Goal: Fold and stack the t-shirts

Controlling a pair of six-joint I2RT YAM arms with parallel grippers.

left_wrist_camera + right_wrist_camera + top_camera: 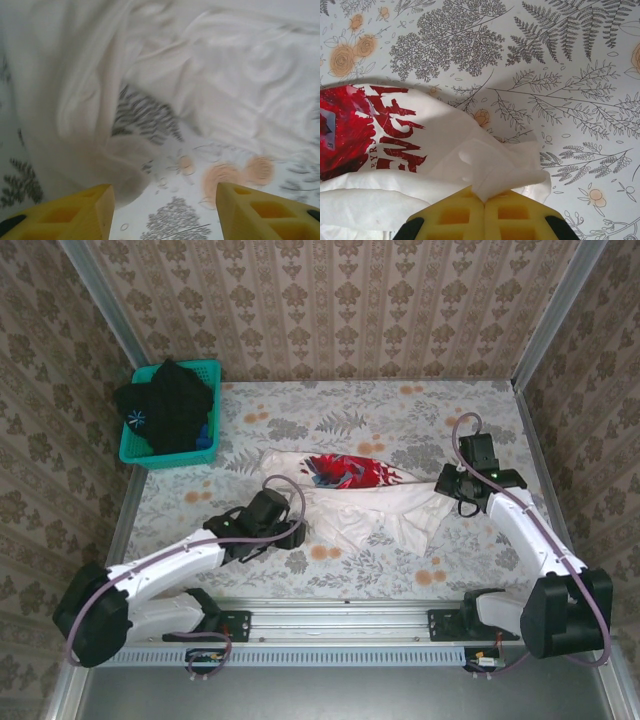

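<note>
A white t-shirt (345, 520) with a red-and-black chest graphic (345, 470) lies crumpled across the middle of the flower-print table. My left gripper (299, 540) hovers at the shirt's near-left edge. In the left wrist view that gripper (164, 210) is open, with bare tablecloth between its yellow fingers (85, 215) and a rounded fold of the white t-shirt (240, 85) lying against the left one. My right gripper (446, 490) is at the shirt's right end. Seen from the right wrist, this gripper (484, 197) is shut on a bunched corner of the t-shirt (505, 165), beside the red lettering (395, 135).
A teal mesh basket (135, 452) stands at the back left with dark garments (165, 405) heaped in it. Patterned walls close in the table on three sides. A metal rail (330, 610) runs along the near edge between the arm bases.
</note>
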